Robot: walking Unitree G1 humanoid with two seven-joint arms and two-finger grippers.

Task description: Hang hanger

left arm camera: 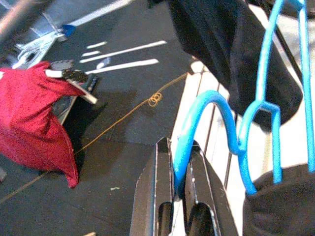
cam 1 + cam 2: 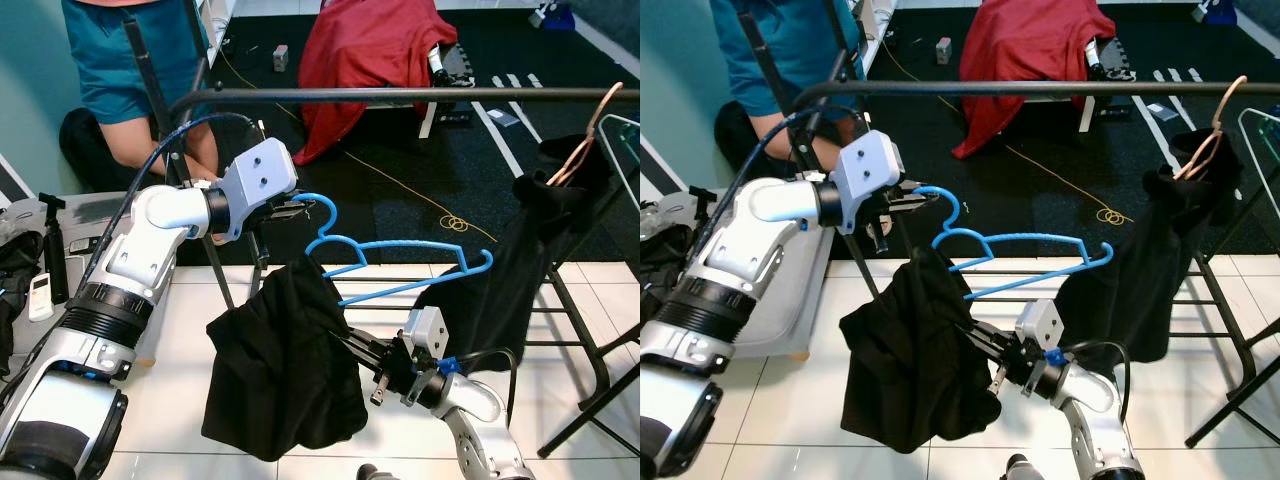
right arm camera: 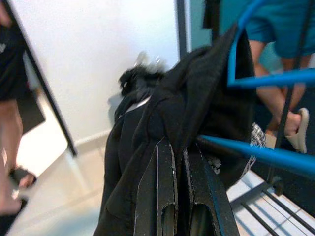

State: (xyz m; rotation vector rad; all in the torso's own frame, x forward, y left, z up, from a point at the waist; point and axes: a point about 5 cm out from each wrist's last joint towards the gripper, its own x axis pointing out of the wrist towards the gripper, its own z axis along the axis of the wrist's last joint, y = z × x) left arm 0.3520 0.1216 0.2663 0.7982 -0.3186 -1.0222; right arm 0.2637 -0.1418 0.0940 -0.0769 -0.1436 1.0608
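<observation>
While left claw (image 1: 179, 196) grips blue hanger (image 2: 400, 250) | right claw (image 3: 179, 196) pinches black garment (image 2: 280, 360) | white tile floor (image 2: 180, 380)

A black clothes rail (image 2: 400, 95) is seen carrying a copper hanger (image 2: 583, 140) from which a black garment (image 2: 510, 270) is hung.

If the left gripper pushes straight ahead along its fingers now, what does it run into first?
The left gripper is shut on the hook of the blue hanger, so nothing solid lies right ahead. Beyond the hook, the line looks free out over the dark floor. The black garment hangs off to one side; depth is unclear.
</observation>
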